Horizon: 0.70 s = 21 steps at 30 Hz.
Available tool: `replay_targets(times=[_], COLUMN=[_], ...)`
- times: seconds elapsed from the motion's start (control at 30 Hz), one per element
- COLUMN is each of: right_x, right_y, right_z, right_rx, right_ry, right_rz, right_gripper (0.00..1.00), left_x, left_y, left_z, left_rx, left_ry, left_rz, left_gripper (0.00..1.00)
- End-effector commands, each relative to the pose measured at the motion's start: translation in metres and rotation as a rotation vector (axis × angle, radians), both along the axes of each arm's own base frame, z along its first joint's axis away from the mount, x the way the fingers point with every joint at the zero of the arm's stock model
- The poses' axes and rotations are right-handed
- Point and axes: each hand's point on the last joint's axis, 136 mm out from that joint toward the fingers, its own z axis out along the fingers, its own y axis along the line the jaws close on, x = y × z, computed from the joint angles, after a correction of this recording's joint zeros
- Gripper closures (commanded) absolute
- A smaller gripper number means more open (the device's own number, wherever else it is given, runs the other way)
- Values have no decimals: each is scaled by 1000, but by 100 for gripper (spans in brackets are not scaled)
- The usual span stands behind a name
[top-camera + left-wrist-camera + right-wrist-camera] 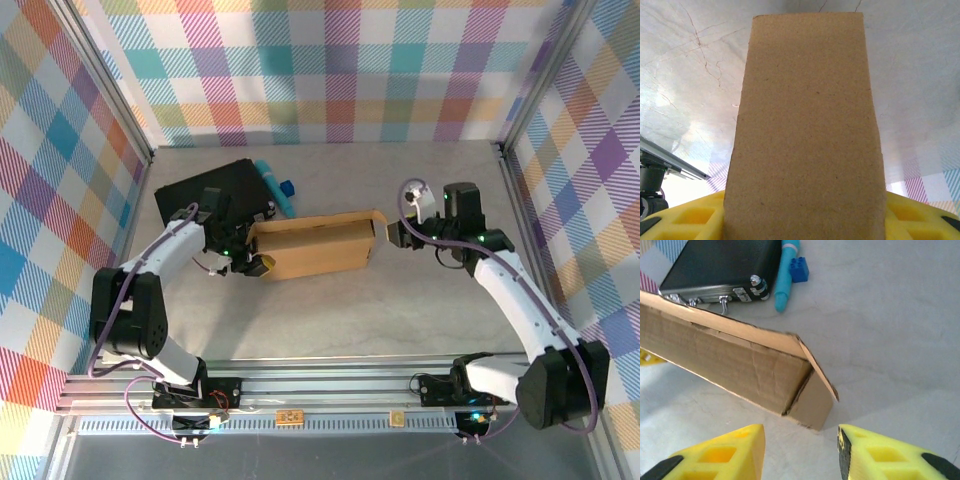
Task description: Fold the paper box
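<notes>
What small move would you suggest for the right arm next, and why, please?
Probably ease the right gripper forward to the box's loose end flap and press it shut. It stands open just short of that flap, which sticks out at an angle, while the left gripper seems to grip the far end and steady the box.

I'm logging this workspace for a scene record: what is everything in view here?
paper box: one, brown, mid-table, between the grippers
black case: one, black, far left of the table, behind the box
pen-like tube: one, turquoise, beside the case
toy brick: one, blue, next to the tube
table: one, pale grey marbled, under everything
walls: three, multicoloured plaid, around the table
left gripper: one, yellow fingers, shut on the box's left end
right gripper: one, yellow fingers, open, just off the box's right end
</notes>
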Motion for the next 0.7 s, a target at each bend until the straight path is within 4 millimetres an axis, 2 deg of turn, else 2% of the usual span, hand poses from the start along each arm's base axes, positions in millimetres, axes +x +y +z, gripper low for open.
replay_targets(times=[0.0, 0.17, 0.4, 0.53, 0.67], right_x=[7, 20, 16, 17, 22], right_y=[13, 19, 36, 35, 33], right_z=[3, -3, -11, -19, -23], right_rx=[-136, -194, -210, -237, -270], right_ry=[-76, -35, 33, 59, 64], right_rz=[148, 167, 228, 207, 181], right_gripper=[58, 61, 77, 87, 88], left_x=[-15, -12, -11, -9, -7], left_y=[13, 15, 18, 18, 17], left_z=[-14, -15, -17, -17, -18], left_rx=[63, 66, 70, 74, 71], left_ry=[100, 99, 106, 105, 103], left_rz=[-15, -16, -10, -12, -14], left_gripper=[100, 100, 100, 100, 100])
